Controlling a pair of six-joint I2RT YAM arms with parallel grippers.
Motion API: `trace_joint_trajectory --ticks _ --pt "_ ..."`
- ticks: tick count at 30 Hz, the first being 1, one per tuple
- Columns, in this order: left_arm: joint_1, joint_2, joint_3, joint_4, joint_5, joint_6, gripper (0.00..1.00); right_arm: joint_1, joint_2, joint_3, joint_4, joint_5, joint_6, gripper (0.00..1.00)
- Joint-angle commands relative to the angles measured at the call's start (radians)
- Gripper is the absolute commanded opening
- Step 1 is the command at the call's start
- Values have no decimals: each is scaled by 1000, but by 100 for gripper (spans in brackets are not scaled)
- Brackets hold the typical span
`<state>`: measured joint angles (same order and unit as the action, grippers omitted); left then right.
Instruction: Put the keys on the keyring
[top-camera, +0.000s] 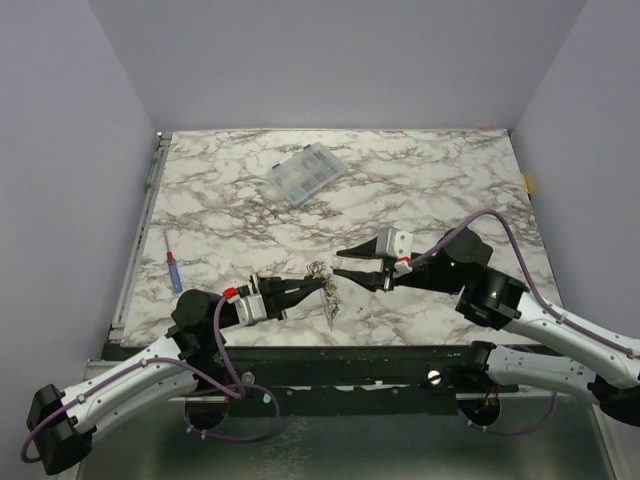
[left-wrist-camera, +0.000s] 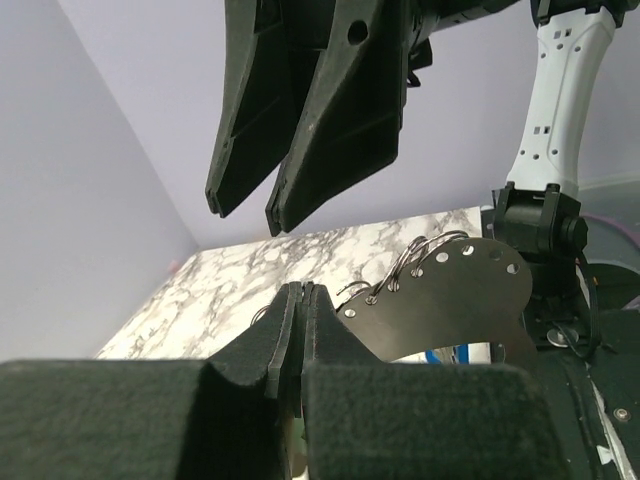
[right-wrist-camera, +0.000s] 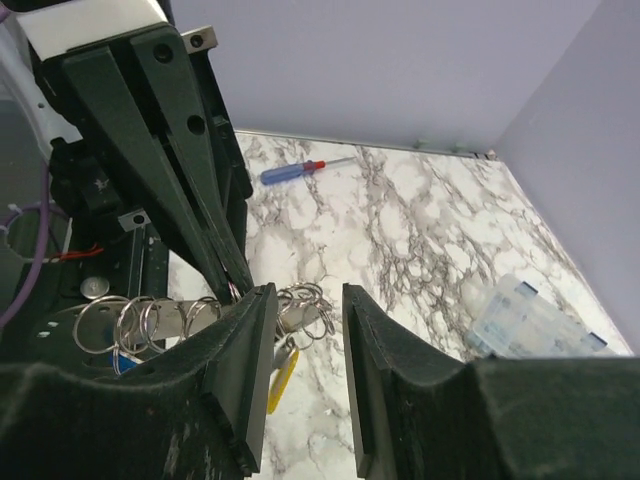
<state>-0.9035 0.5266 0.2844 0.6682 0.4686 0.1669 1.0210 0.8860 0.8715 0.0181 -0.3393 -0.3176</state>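
My left gripper (top-camera: 320, 284) is shut on the keyring (left-wrist-camera: 455, 290), a flat grey metal piece with holes along its rim and several wire rings (right-wrist-camera: 305, 303) threaded through them. It holds the keyring up above the marble table near the front edge. A yellow key (right-wrist-camera: 283, 368) hangs from one ring, and a bit of a blue key (right-wrist-camera: 125, 362) shows under the plate. My right gripper (top-camera: 338, 262) faces the left one, open, with its jaws above and just short of the ring cluster and nothing pinched. In the left wrist view its fingers (left-wrist-camera: 330, 110) hang just above the keyring.
A red-and-blue screwdriver (top-camera: 173, 270) lies near the table's left edge. A clear plastic compartment box (top-camera: 307, 172) sits at the back middle. The dark front rail (top-camera: 350, 360) and both arm bases run along the near edge.
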Motion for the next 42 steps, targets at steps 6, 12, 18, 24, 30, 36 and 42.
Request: trace_joint_trajectory --ticks 6,12,18,24,30,36,42 --pt "0 -9 30 6 22 16 0 -1 69 73 -182 -96 -38 37" --pt "-1 -9 30 7 22 15 0 -1 100 75 -222 -80 -53 32" --pt "0 -8 30 5 21 16 0 -1 109 82 -218 -99 -46 31" --pt "0 -18 27 -2 10 21 0 -1 72 86 -244 -42 -51 37" --pt "-1 -18 29 -5 11 23 0 -1 50 85 -252 -50 -41 38" --pt "0 -10 33 -5 21 19 0 -1 74 88 -191 -118 -18 38" --pt "0 -21 29 -5 16 17 0 -1 102 99 -178 -149 -12 36"
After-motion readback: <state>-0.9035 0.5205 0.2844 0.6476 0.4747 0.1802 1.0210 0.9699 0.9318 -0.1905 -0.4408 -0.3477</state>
